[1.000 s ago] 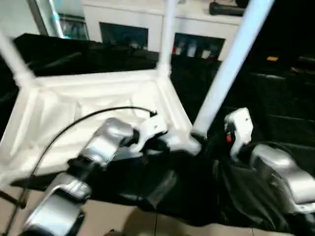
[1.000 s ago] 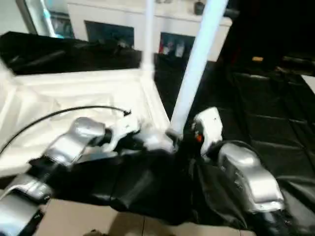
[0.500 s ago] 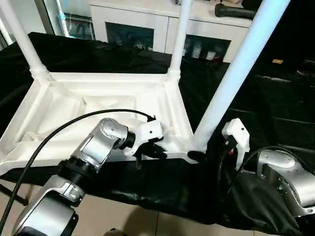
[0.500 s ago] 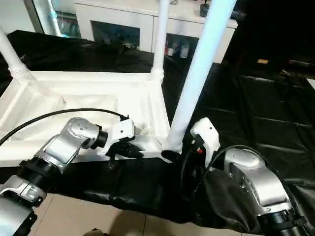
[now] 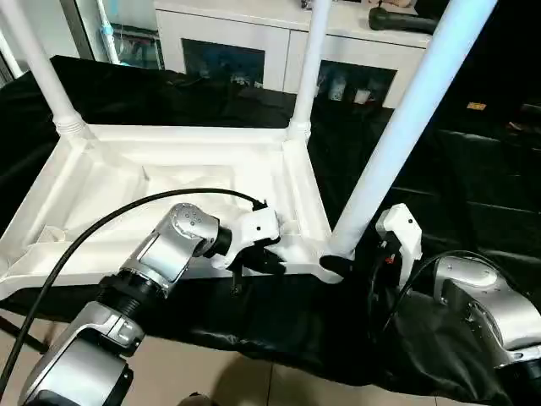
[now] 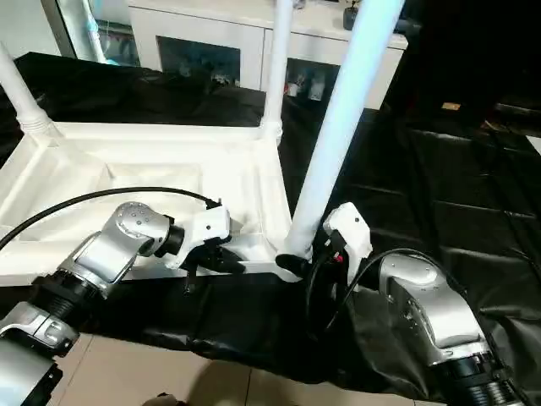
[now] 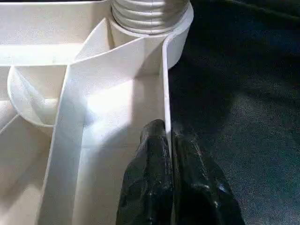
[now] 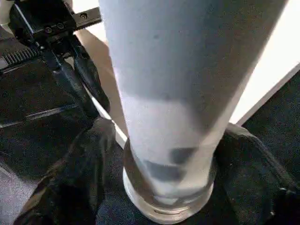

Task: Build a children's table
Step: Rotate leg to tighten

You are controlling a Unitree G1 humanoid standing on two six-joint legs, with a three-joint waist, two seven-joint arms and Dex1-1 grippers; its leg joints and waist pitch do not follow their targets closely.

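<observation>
- The tabletop [image 5: 169,182] lies upside down, ribbed underside up, across the left and middle of the left eye frame, on a black cloth [image 5: 473,186] that covers the work surface.
- Three legs rise from its corner sockets: the far-left leg [image 5: 38,63] at the upper left, the far-right leg [image 5: 308,63] at upper centre, and the near-right leg [image 5: 406,127] slanting toward the upper right.
- Our left gripper [image 5: 254,260] sits at lower centre, its black fingers [image 7: 154,187] pinched tight on the near rim of the tabletop, one either side of the thin wall.
- Our right gripper [image 6: 325,254] stands just beside the base of the near-right leg, its fingers [image 8: 89,173] spread wide on both sides of the tube; we cannot tell whether they touch it.
- A white cabinet [image 5: 254,42] with glass doors runs along the top edge.
</observation>
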